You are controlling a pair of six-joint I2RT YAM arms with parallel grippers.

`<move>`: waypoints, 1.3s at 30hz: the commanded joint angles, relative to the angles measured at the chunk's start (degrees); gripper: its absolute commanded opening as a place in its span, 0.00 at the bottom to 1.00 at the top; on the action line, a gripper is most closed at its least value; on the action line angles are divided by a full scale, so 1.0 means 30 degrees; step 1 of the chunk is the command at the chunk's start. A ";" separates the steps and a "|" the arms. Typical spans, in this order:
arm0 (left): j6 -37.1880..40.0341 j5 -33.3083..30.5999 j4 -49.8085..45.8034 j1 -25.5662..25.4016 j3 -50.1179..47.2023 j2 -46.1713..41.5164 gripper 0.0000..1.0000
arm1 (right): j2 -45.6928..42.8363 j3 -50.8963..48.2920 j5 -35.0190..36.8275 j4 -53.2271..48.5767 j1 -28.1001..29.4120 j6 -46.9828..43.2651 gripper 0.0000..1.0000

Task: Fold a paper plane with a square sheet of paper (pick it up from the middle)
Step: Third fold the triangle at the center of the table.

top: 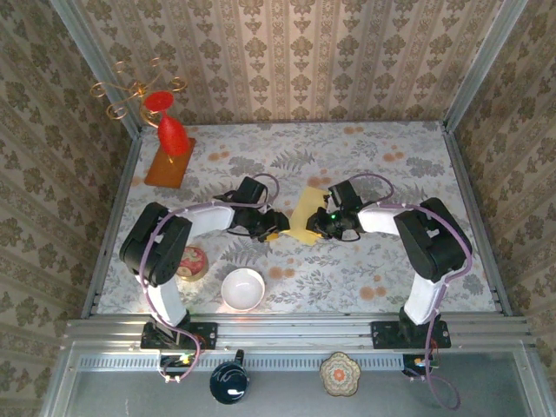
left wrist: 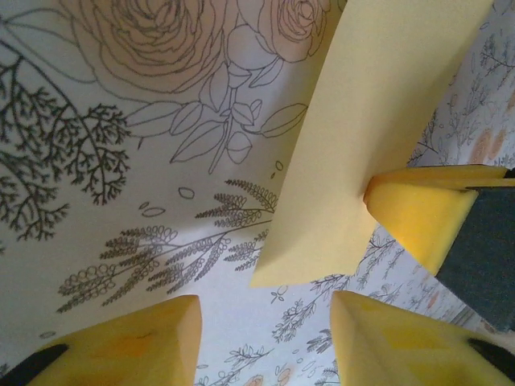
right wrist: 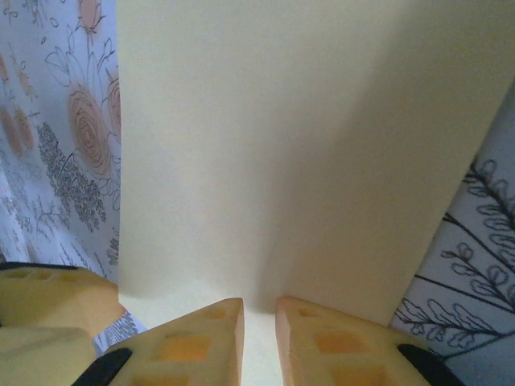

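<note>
My right gripper (right wrist: 259, 312), fingers almost pressed together, pinches one edge of the pale yellow sheet of paper (right wrist: 273, 153). My left gripper (left wrist: 265, 310) stands spread, holding nothing, with the floral tablecloth (left wrist: 161, 169) showing between its yellow pads and the sheet just ahead of them. Both grippers meet beyond the white bowl (top: 242, 288). The sheet is past the bowl and a little to its right, the left gripper directly beyond the bowl.

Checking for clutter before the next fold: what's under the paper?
Floral table shows right up to the edges of the paper; the spot directly beneath it is covered.
</note>
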 commanded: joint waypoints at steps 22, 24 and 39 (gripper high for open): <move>0.2510 0.3029 -0.1297 0.0981 0.4456 0.3648 0.35 | 0.0973 -0.0311 -0.1740 -0.1069 -0.0402 -0.2788 0.21; 0.2827 0.3131 -0.1663 0.1106 0.4880 0.4110 0.32 | 0.0978 -0.0281 -0.1777 -0.1054 -0.0462 -0.2851 0.21; 0.3266 0.4715 -0.1342 0.1466 0.5893 0.5168 0.13 | 0.0708 -0.0227 -0.1826 -0.0957 -0.0553 -0.2998 0.23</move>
